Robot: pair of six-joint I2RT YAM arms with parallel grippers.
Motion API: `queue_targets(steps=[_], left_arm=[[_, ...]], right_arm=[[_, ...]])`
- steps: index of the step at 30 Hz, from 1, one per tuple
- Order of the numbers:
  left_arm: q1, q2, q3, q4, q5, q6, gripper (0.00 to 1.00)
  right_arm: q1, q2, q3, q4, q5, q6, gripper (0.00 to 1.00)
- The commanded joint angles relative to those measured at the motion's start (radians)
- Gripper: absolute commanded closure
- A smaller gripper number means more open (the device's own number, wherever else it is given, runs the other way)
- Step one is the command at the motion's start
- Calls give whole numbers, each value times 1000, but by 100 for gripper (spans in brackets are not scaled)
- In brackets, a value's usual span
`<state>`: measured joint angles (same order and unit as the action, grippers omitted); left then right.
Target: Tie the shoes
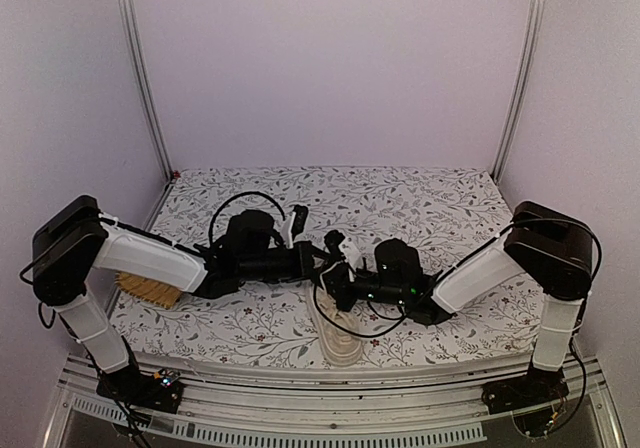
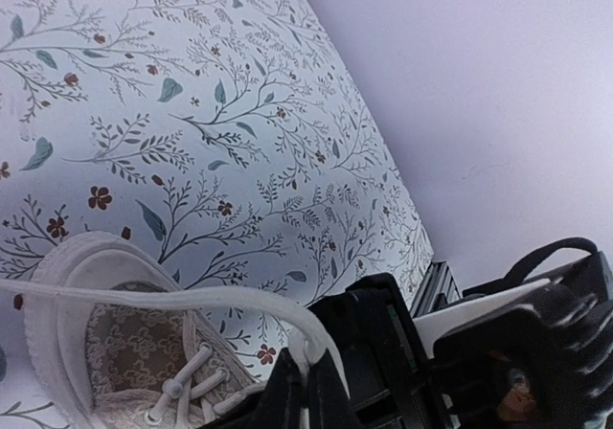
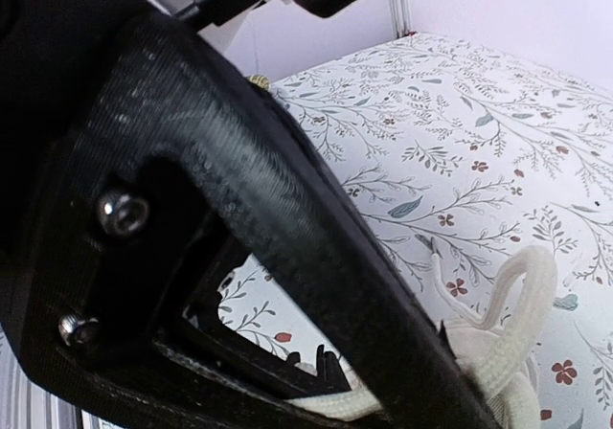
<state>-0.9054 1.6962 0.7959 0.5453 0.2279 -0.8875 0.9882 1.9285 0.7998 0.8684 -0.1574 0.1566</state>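
Sneaker: cream low-top sneaker (image 1: 338,338) sits at lower centre of the top view, just past the near table edge, with its thick off-white sole side showing. In the left wrist view its rubber toe cap and laced eyelets fill the lower left corner.
Left gripper: left gripper (image 2: 306,379) is at bottom centre of its wrist view, clenched on a lace (image 2: 163,295). The lace comes in from the left frame edge, runs over the toe and drops between the fingertips.
Right gripper: right gripper (image 1: 340,286) is clenched. One black finger (image 3: 287,218) crosses most of its wrist view.
Lace loop: a pale flat lace loop (image 3: 522,300) stands up at lower right of the right wrist view. Its tail runs in between the fingers at the bottom edge and looks pinched there.
Arms: both reach inward and meet above the sneaker at frame centre, tips near each other; cannot tell whether they touch.
Surface: floral cloth (image 1: 430,208) covers the table.
Other: yellow woven mat (image 1: 150,290) lies at left, partly under the left arm, well apart from the sneaker.
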Motion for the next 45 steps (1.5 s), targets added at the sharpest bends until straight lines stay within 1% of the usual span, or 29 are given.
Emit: queue_targets(steps=[1,5,11,13,17,18,23,27,29,34,37,39,43,45], left_arm=[[-21,-23,-24,-22,51,-7,100],[-21,-19,-27,-22,56,-11,100],[-19,-18,-27,-24,53,-13,100],[-17,-15,-22,-24,56,-13,100],[-15,-12,-23,-20,76,-14,100],[-15,-13,-27,-22,75,-16,98],[-1,-30,-45,-39,104,-3,73],[2,-66,-50,-93,122,39,53],[5,-89,-54,-128,131,68,47],[11,-144,-93,-156,154,106,33],[13,-174,-128,-150,162,119,27],[15,-192,-153,-134,168,133,25],[19,-217,-199,-78,176,152,24],[22,-215,-211,-54,177,154,27]], right_arm=[[-13,-52,-11,150,138,-71,98],[-22,-25,-5,182,132,-103,98],[-41,-35,16,191,-100,-2,98],[-48,-30,30,189,-226,52,98],[-86,-22,32,170,-350,143,98],[-95,-21,24,175,-377,156,98],[-117,-34,-10,182,-450,190,98],[-134,-28,-6,183,-513,219,98],[-143,-22,-3,188,-535,231,98],[-167,-11,1,194,-584,249,98],[-182,-3,2,203,-608,265,98],[-186,-2,2,204,-612,270,98],[-190,4,5,202,-621,271,98],[-190,9,6,199,-625,273,98]])
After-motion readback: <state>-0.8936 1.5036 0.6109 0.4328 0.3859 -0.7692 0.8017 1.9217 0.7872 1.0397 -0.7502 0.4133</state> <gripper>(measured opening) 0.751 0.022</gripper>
